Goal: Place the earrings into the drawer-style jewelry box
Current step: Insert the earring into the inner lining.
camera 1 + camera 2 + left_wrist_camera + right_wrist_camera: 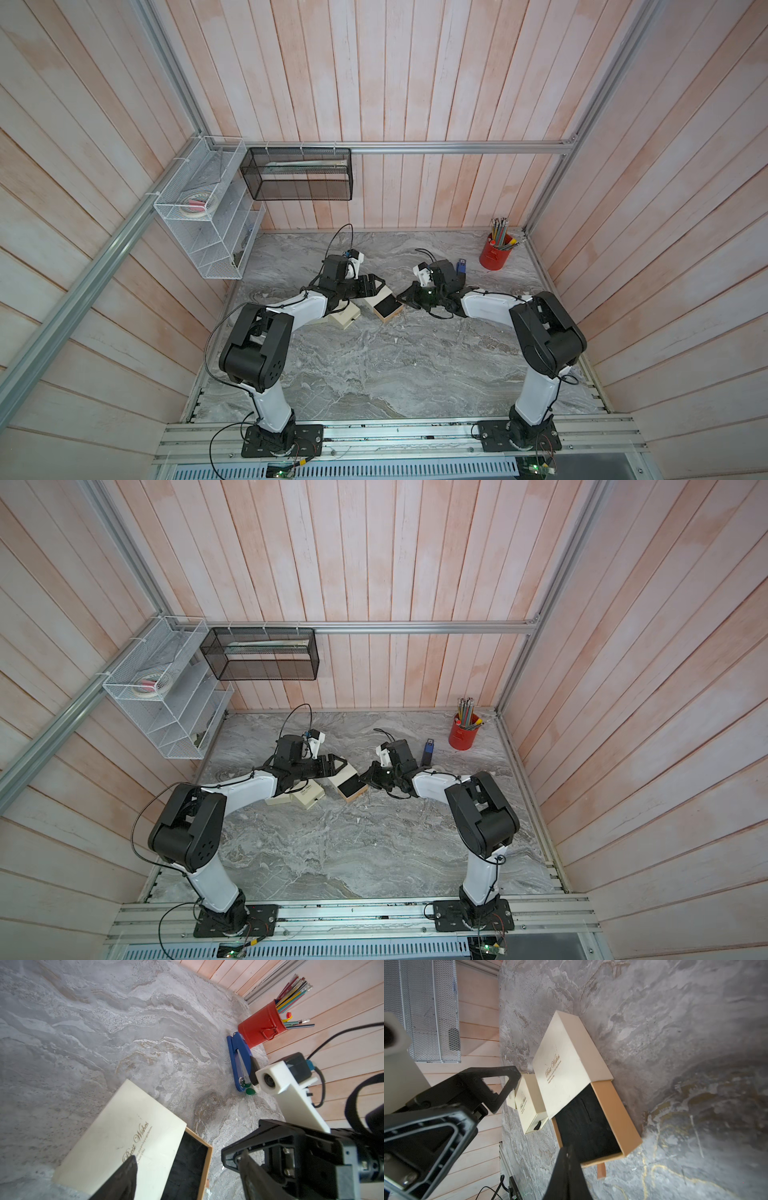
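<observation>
Bench top (374, 365): grey slab with a veined stone pattern, matt; pale pink plank walls on three sides
Wire rack (199, 216): white open mesh, tiered, tied to the left wall rail; flat tape rolls lie in its upper tier
Mesh basket (299, 174): black fine mesh, oblong, hung from the back rail
Small box (529, 1101): cream card, squarish, just beside the larger sleeve; gold script on the lid too small to read with certainty; its tray stands slightly out and shows a black tab
Left gripper (378, 286): black triangular fingers spread apart, nothing between them; poised over the sleeve's far end; contact cannot be told
Jewelry box (566, 1057): flat rectangular cream card sleeve, lying askew at mid-table in both top views; gold script reads "Best Wishes"; the finer lines beneath are illegible
Drawer (616, 1124): tan card tray, about half out of the sleeve toward the robot's side; black foam lining with slits; tan ribbon tab at its front edge
Right gripper (402, 296): black fingers pressed together, tip just beside the drawer's front corner; whether anything is pinched cannot be told
Green drops (250, 1091): two small glossy leaf shapes on a white mount, touching the stapler's end, partly hidden by the right wrist camera; whether these are the earrings cannot be told
Stapler (233, 1059): blue plastic body, bright metal channel
Pencil tin (259, 1026): red painted metal cylinder with a wire handle, holding coloured pencils, in the far right corner
</observation>
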Tool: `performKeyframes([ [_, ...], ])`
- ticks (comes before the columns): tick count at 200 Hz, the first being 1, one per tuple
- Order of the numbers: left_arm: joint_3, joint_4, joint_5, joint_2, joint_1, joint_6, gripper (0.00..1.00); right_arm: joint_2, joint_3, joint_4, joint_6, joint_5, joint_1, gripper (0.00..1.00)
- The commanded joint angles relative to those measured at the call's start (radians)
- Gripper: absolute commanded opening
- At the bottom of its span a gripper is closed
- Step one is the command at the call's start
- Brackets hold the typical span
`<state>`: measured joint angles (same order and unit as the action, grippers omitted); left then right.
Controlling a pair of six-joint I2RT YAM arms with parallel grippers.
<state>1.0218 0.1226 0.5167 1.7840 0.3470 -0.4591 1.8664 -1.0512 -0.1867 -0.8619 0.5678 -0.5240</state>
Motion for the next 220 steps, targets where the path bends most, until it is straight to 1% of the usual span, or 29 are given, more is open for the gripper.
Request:
performKeyframes([
  [1, 0.035, -0.018, 0.032, 0.032, -0.002, 0.022, 0.75, 0.031, -0.039, -0.039, -0.025, 0.012, -0.008, 0.0],
  [38, 0.039, -0.014, 0.039, 0.05, -0.003, 0.013, 0.72, 0.083, -0.068, -0.055, -0.043, 0.018, -0.017, 0.0],
  [66, 0.026, 0.008, 0.05, 0.057, -0.003, -0.001, 0.72, 0.111, -0.088, -0.055, -0.049, 0.018, -0.021, 0.0],
  [146, 0.005, 0.03, 0.075, 0.075, -0.002, -0.017, 0.72, 0.151, -0.108, -0.043, -0.055, 0.019, -0.027, 0.0],
  [220, 0.001, 0.02, 0.072, 0.087, -0.002, -0.014, 0.72, 0.178, -0.128, -0.05, -0.068, 0.022, -0.036, 0.0],
])
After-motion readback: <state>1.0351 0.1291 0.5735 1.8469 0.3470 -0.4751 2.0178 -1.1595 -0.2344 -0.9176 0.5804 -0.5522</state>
